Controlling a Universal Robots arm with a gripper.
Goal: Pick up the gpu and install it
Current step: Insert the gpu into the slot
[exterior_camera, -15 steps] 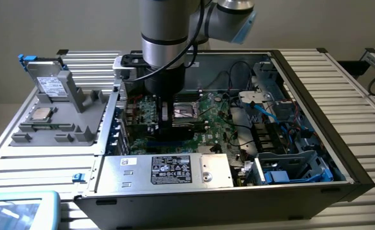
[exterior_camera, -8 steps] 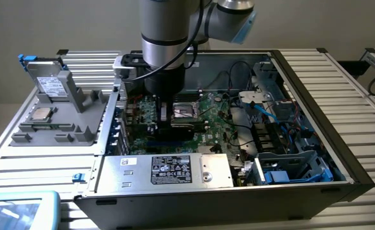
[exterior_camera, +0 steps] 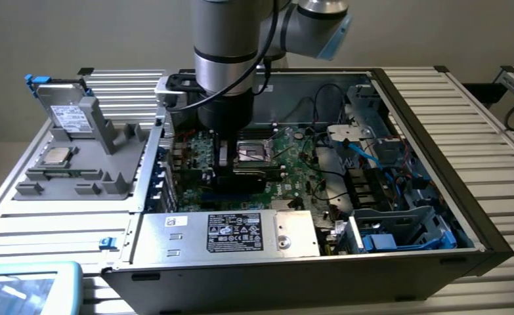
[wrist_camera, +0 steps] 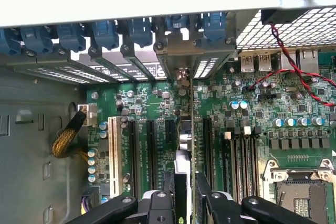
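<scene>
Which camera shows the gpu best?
The wrist view: the gpu stands edge-on between the shut jaws, over the motherboard slots. In the exterior view, the arm blocks most of it.

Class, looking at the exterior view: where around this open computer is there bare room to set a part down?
Bare slatted table on the exterior view's right of the case, and a strip between the grey fixture and the table's near edge. Crowded: inside the case, where cables, the motherboard and the arm holding the gpu leave little room.
</scene>
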